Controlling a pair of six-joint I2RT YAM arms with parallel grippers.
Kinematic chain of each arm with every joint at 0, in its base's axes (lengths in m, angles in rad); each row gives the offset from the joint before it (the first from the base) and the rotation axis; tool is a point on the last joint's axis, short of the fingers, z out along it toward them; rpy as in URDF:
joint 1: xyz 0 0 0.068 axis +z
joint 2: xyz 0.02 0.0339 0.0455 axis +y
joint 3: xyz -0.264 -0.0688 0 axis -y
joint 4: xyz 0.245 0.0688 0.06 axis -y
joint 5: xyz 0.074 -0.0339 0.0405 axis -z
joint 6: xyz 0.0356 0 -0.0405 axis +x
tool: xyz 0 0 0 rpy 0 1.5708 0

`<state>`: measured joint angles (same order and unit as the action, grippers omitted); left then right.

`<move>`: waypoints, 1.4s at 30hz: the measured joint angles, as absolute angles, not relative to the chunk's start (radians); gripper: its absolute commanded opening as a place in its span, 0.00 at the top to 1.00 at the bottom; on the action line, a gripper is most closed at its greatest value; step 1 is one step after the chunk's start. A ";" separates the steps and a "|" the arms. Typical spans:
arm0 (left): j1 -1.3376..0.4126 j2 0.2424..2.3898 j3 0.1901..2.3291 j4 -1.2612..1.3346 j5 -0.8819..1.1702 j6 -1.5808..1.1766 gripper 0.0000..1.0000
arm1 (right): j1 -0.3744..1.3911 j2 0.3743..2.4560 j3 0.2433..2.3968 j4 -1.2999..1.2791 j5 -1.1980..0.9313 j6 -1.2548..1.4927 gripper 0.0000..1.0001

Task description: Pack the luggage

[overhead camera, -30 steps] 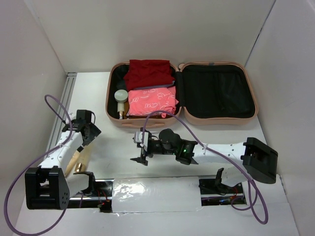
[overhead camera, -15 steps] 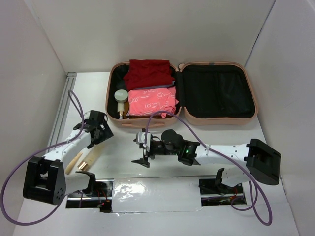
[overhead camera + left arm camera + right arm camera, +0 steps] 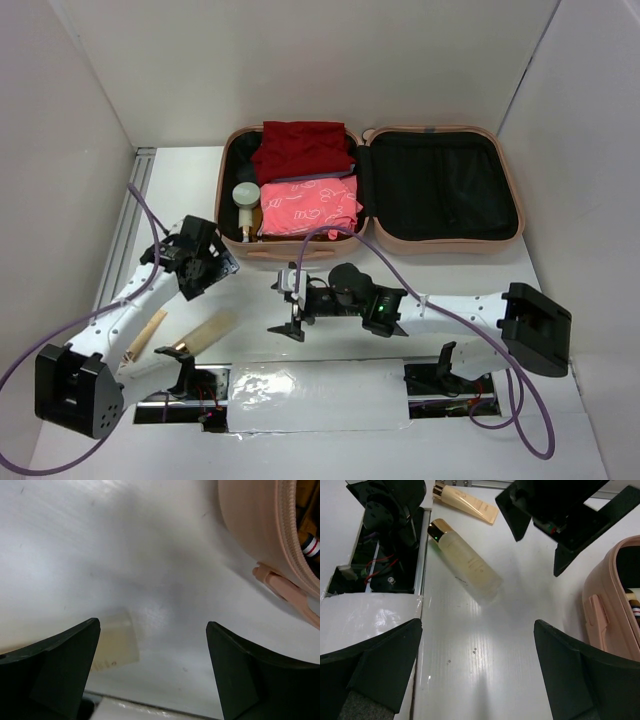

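The luggage point(image 3: 440, 240), a peach-pink suitcase, lies open at the back. Its left half holds a red garment point(image 3: 300, 148), a pink patterned pouch point(image 3: 308, 207) and a white-capped bottle point(image 3: 245, 205). Its lid half shows black lining. A frosted bottle with a gold cap point(image 3: 205, 334) and a beige tube point(image 3: 150, 330) lie on the table at front left. My left gripper point(image 3: 208, 268) is open and empty, just off the suitcase's front left corner point(image 3: 250, 525). My right gripper point(image 3: 286, 303) is open and empty, facing the bottle point(image 3: 465, 562).
The arm bases and a cable tray point(image 3: 320, 385) line the near edge. A metal rail point(image 3: 125, 225) runs along the left wall. The suitcase handle point(image 3: 285, 587) sticks out toward the arms. White walls close in the table on three sides.
My left arm has swung right and away from the bottle and tube, toward the suitcase corner. The bottle has shifted right and turned flatter. The right arm has barely moved.
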<state>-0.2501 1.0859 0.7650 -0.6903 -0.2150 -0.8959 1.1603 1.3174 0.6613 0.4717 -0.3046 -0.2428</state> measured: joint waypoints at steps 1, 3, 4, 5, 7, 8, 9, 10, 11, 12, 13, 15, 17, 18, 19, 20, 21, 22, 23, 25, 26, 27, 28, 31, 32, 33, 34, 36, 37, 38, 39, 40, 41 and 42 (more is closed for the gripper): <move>-0.263 1.092 0.797 -0.747 -0.229 -0.939 0.00 | 1.160 1.319 0.661 0.472 -0.307 -0.242 0.00; -0.282 1.092 0.860 -0.855 -0.256 -1.031 0.00 | 1.160 1.327 0.662 0.472 -0.307 -0.236 0.00; -0.287 1.085 0.883 -0.896 -0.260 -1.067 0.00 | 1.160 1.332 0.662 0.471 -0.304 -0.229 0.00; -0.289 1.070 0.894 -0.925 -0.261 -1.095 0.00 | 1.160 1.335 0.662 0.471 -0.301 -0.224 0.00; -0.289 1.018 0.893 -0.970 -0.265 -1.142 0.00 | 1.170 1.349 0.664 0.477 -0.289 -0.228 0.00; -0.286 0.987 0.888 -0.984 -0.268 -1.159 0.00 | 1.180 1.362 0.668 0.477 -0.280 -0.245 0.00; -0.278 0.953 0.883 -0.999 -0.268 -1.169 0.00 | 1.195 1.382 0.678 0.478 -0.268 -0.271 0.00; -0.261 0.925 0.883 -1.013 -0.263 -1.168 0.00 | 1.213 1.408 0.694 0.478 -0.252 -0.305 0.00; -0.237 0.900 0.888 -1.025 -0.263 -1.166 0.00 | 1.232 1.448 0.721 0.478 -0.241 -0.341 0.00; -0.213 0.884 0.899 -1.034 -0.265 -1.161 0.00 | 1.248 1.491 0.750 0.477 -0.232 -0.374 0.00; -0.188 0.876 0.917 -1.045 -0.265 -1.155 0.00 | 1.259 1.530 0.775 0.474 -0.228 -0.410 0.00; -0.145 0.881 0.967 -1.060 -0.269 -1.148 0.00 | 1.275 1.603 0.836 0.452 -0.229 -0.481 0.00; -0.102 0.898 1.026 -1.072 -0.273 -1.127 0.00 | 1.279 1.661 0.898 0.429 -0.236 -0.545 0.00; -0.081 0.905 1.048 -1.071 -0.273 -1.118 0.00 | 1.279 1.687 0.927 0.423 -0.244 -0.574 0.00; -0.061 0.911 1.065 -1.071 -0.273 -1.100 0.00 | 1.280 1.713 0.955 0.421 -0.253 -0.603 0.00; -0.049 0.914 1.073 -1.072 -0.273 -1.093 0.00 | 1.280 1.735 0.975 0.420 -0.260 -0.624 0.00; -0.031 0.916 1.078 -1.073 -0.273 -1.078 0.00 | 1.280 1.762 0.999 0.417 -0.266 -0.642 0.00; -0.017 0.920 1.081 -1.076 -0.272 -1.070 0.00 | 1.280 1.792 1.026 0.413 -0.271 -0.658 0.00; -0.002 0.923 1.082 -1.078 -0.272 -1.055 0.00 | 1.280 1.825 1.052 0.406 -0.274 -0.673 0.00; 0.030 0.927 1.082 -1.083 -0.270 -1.029 0.00 | 1.281 1.883 1.095 0.380 -0.284 -0.696 0.00; 0.046 0.928 1.082 -1.083 -0.266 -1.016 0.00 | 1.282 1.910 1.115 0.366 -0.289 -0.705 0.00; 0.059 0.928 1.082 -1.083 -0.262 -1.000 0.00 | 1.283 1.935 1.132 0.350 -0.295 -0.711 0.00; 0.071 0.928 1.082 -1.082 -0.257 -0.991 0.00 | 1.285 1.953 1.143 0.338 -0.300 -0.717 0.00; 0.097 0.927 1.081 -1.068 -0.236 -0.947 0.00 | 1.292 1.994 1.169 0.305 -0.320 -0.729 0.00; 0.104 0.927 1.079 -1.067 -0.235 -0.945 0.00 | 1.294 2.007 1.180 0.299 -0.326 -0.731 0.00; 0.112 0.927 1.077 -1.065 -0.231 -0.939 0.00 | 1.295 2.023 1.196 0.288 -0.331 -0.731 0.00; 0.118 0.927 1.074 -1.063 -0.229 -0.929 0.00 | 1.296 2.044 1.219 0.279 -0.338 -0.731 0.00; 0.129 0.927 1.073 -1.061 -0.230 -0.913 0.00 | 1.296 2.080 1.259 0.267 -0.355 -0.727 0.00; 0.133 0.927 1.073 -1.061 -0.230 -0.907 0.00 | 1.296 2.098 1.276 0.265 -0.364 -0.726 0.00; 0.139 0.927 1.073 -1.060 -0.230 -0.892 0.00 | 1.296 2.114 1.288 0.263 -0.376 -0.725 0.02; 0.144 0.926 1.073 -1.058 -0.230 -0.887 0.00 | 1.296 2.125 1.297 0.265 -0.389 -0.722 0.05; 0.149 0.925 1.073 -1.055 -0.230 -0.881 0.00 | 1.296 2.133 1.309 0.263 -0.399 -0.720 0.07; 0.152 0.923 1.073 -1.050 -0.230 -0.868 0.00 | 1.296 2.141 1.320 0.259 -0.407 -0.718 0.12; 0.154 0.920 1.073 -1.047 -0.230 -0.863 0.00 | 1.296 2.151 1.333 0.256 -0.413 -0.716 0.17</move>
